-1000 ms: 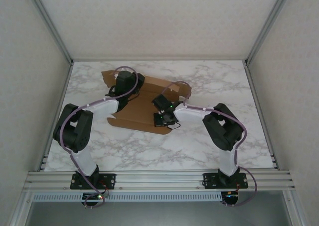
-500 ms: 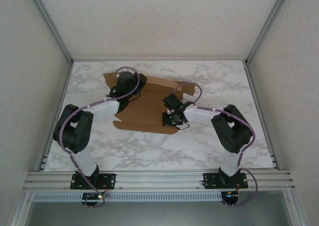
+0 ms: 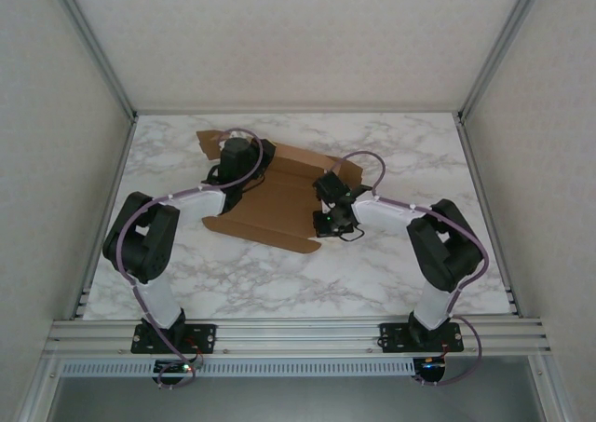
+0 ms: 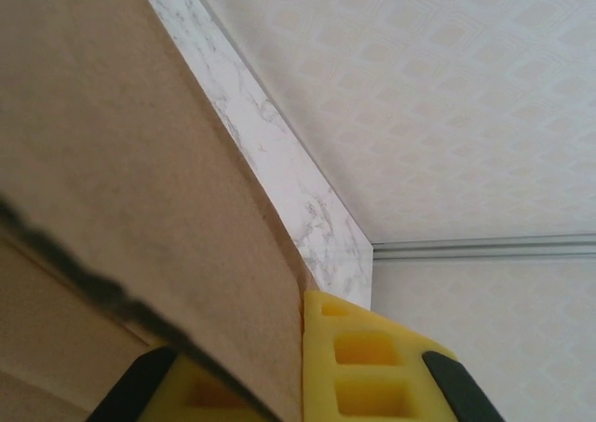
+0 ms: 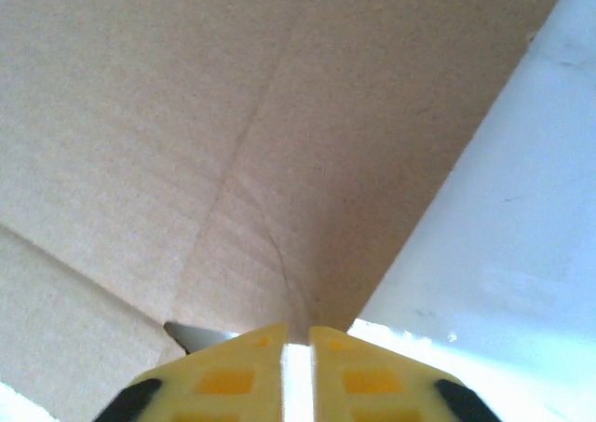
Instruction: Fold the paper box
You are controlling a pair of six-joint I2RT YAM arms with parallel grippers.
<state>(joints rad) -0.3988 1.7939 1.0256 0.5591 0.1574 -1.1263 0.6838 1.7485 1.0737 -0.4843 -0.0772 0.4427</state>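
The paper box (image 3: 279, 203) is a brown creased cardboard blank lying flat in the middle of the marble table (image 3: 279, 273). My left gripper (image 3: 250, 163) is at the box's far left part. In the left wrist view, the left gripper (image 4: 293, 333) is shut on a raised flap of the paper box (image 4: 140, 161), with cardboard pressed between the yellow pads (image 4: 363, 357). My right gripper (image 3: 322, 224) is at the box's near right edge. In the right wrist view, the right gripper (image 5: 298, 336) has its jaws a narrow slit apart. The paper box (image 5: 233, 142) lies just beyond its tips.
Metal frame posts and patterned walls close in the table on the left, right and back. Bare marble lies in front of the box and to its right (image 3: 419, 161). The arm bases sit on the rail (image 3: 298, 333) at the near edge.
The right arm has swung to the right and the box lies in about the same place as before. The right jaws have parted slightly. The left gripper keeps its hold on the flap.
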